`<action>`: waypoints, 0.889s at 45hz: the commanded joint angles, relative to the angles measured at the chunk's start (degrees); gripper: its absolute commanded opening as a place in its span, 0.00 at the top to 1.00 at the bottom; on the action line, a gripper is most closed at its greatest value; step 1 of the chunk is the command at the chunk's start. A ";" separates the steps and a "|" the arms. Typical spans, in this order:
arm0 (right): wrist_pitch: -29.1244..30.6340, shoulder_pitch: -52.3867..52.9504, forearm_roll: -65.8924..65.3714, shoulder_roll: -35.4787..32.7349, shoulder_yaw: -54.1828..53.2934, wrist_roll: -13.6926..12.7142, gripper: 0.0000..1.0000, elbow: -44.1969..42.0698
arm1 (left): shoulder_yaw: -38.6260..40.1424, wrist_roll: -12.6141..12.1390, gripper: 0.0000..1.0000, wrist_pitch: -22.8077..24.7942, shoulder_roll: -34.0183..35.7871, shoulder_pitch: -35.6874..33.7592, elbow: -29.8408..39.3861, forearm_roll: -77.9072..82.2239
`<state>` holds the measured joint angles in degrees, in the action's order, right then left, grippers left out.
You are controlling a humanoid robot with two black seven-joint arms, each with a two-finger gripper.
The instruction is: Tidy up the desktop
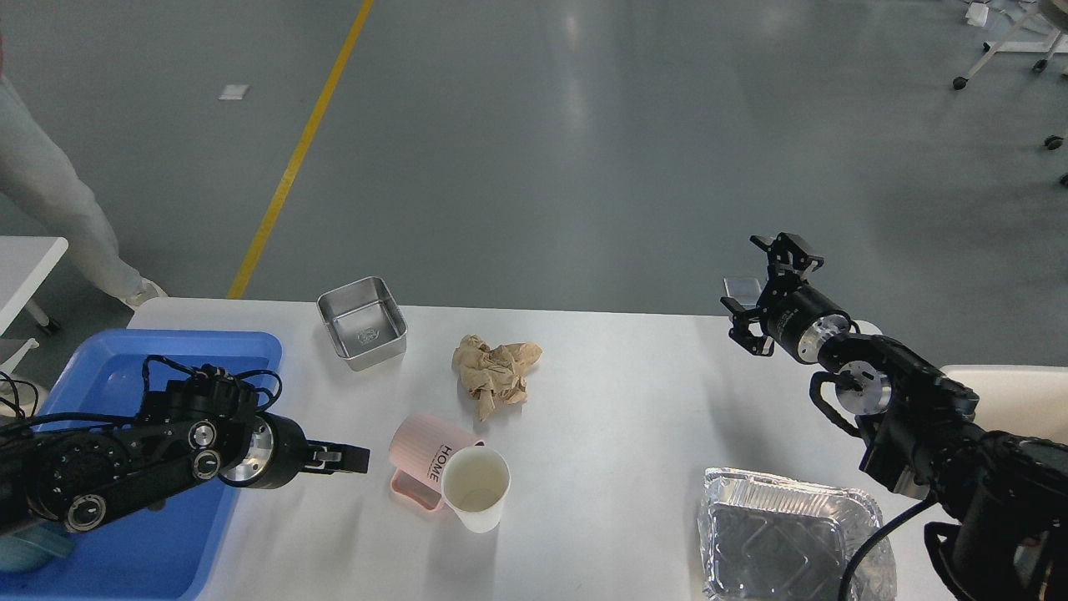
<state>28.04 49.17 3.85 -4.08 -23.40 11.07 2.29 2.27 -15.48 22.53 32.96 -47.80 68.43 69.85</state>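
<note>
The white desktop point(617, 417) holds a pink mug point(421, 451) lying on its side, with a white paper cup point(476, 488) upright against it. A crumpled brown paper point(494, 373) lies behind them, and a square steel container point(361, 321) stands at the back left. My left gripper point(355, 457) is low over the desktop just left of the pink mug, a small gap apart; its fingers show as one dark shape. My right gripper point(772, 292) is open and empty above the desktop's far right edge.
A blue tray point(167, 534) sits on the left under my left arm, with a teal thing point(25, 547) in its near corner. A foil tray point(784, 538) lies at the front right. A person's leg point(58, 209) stands beside a small white side table point(25, 259) at the far left.
</note>
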 commanded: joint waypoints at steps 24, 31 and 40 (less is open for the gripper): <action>0.00 -0.65 -0.07 -0.40 0.03 0.00 0.00 -0.01 | -5.25 0.01 0.25 -2.75 -3.25 -0.98 -2.60 3.28; 0.00 -0.74 0.02 -0.40 0.03 0.00 0.00 -0.01 | -6.57 0.01 0.31 -4.77 -3.60 -0.98 -3.21 5.04; 0.00 -1.09 0.02 -0.40 0.03 0.00 0.00 -0.01 | -7.98 0.10 0.34 -5.57 -4.40 -1.68 -3.04 4.86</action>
<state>28.04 48.42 3.85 -4.48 -23.38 11.08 2.27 -5.44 -15.47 16.76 28.84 -48.90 65.01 74.84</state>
